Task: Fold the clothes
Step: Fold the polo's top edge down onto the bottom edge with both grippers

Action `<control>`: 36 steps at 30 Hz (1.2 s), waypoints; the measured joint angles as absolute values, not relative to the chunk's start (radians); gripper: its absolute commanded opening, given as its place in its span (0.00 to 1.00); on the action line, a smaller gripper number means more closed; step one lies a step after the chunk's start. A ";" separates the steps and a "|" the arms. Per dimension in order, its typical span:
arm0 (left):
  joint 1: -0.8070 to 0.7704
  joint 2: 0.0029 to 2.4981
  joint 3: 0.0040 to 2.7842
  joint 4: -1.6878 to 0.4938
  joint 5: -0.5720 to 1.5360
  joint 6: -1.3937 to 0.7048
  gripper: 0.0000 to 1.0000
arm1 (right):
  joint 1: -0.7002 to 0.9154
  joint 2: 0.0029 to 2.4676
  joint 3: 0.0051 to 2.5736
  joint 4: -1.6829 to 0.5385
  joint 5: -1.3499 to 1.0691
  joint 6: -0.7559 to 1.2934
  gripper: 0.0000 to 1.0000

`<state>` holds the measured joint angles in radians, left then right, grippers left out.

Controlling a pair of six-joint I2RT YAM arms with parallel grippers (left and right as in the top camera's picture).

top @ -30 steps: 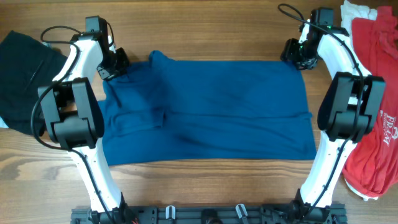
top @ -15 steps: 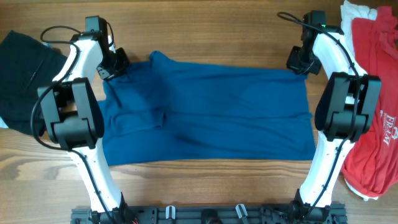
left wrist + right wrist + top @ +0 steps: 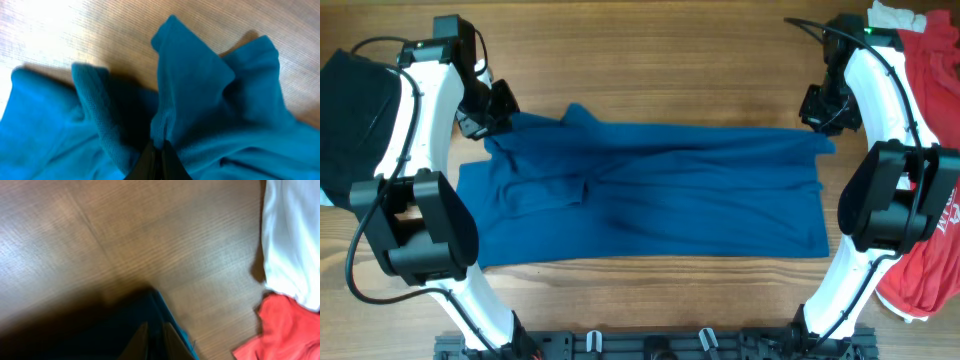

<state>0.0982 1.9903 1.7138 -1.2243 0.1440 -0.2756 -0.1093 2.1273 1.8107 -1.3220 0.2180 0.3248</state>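
The blue shirt [image 3: 650,190] is spread across the middle of the counter [image 3: 650,50]. Its far left corner is pinched in a bunched fold by the closed left pincer [image 3: 160,152], and its far right corner is gripped by the right pincer [image 3: 154,332]. A red tee [image 3: 930,200] and a white garment [image 3: 890,15] are piled at the right edge.

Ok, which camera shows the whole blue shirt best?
Overhead: the blue shirt lies spread across the table, nearly its whole outline visible. The left wrist view shows only a bunched fold pinched by the left gripper; the right wrist view shows just a shadowed corner at the right gripper.
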 measured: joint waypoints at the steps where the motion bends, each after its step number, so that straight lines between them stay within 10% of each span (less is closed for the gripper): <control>1: 0.098 1.990 1.714 -1.241 0.144 -0.275 0.04 | -0.110 2.127 1.810 -1.346 0.218 0.324 0.11; 36: 0.258 1.962 1.509 -1.522 0.098 -0.203 0.04 | -0.150 2.120 1.519 -1.530 0.171 0.229 0.31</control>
<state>0.2584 1.9621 1.5089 -1.5219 0.0982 -0.2028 -0.1497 2.1204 1.5188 -1.5303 0.1711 0.2291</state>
